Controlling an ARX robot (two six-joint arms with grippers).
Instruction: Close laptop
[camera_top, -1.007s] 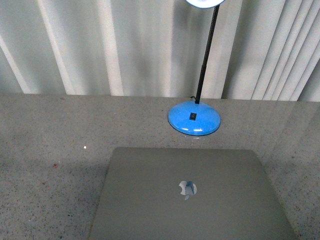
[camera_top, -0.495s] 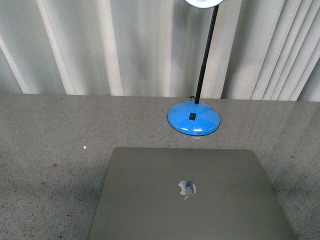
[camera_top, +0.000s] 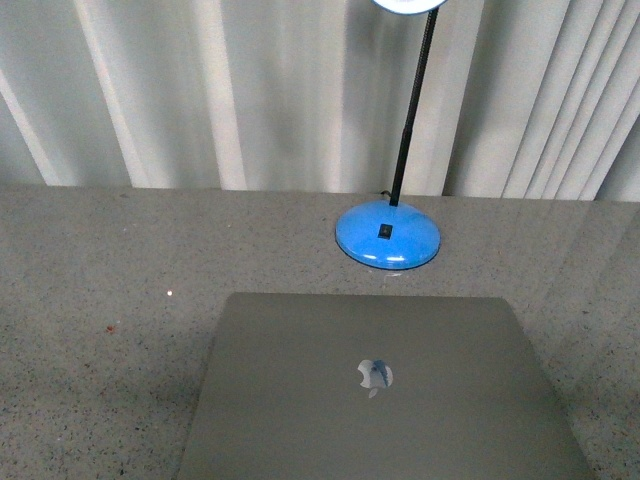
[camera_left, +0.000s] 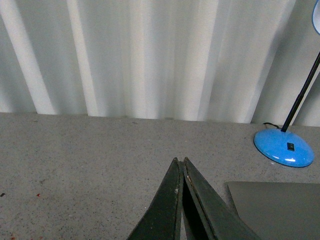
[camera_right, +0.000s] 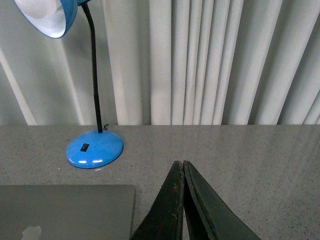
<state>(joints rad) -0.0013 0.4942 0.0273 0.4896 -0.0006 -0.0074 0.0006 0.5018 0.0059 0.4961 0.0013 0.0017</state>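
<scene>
One laptop (camera_top: 385, 395) lies shut on the speckled grey worktop (camera_top: 90, 300), lid up, at the near edge of the front view; its only mark is a shiny apple logo (camera_top: 375, 377) mid-lid, with no readable writing anywhere; one blue desk lamp (camera_top: 388, 237) stands just beyond the lid's far edge, its black gooseneck rising to a white-lined shade, a small dark switch on the base, perhaps labelled but too small to tell; pale curtains (camera_top: 250, 90) hang behind; the left gripper (camera_left: 180, 165) has its fingers pressed together above bare worktop, apart from the laptop's corner; the right gripper (camera_right: 179, 167) likewise has fingers pressed together, empty, beside the laptop's other far corner.
</scene>
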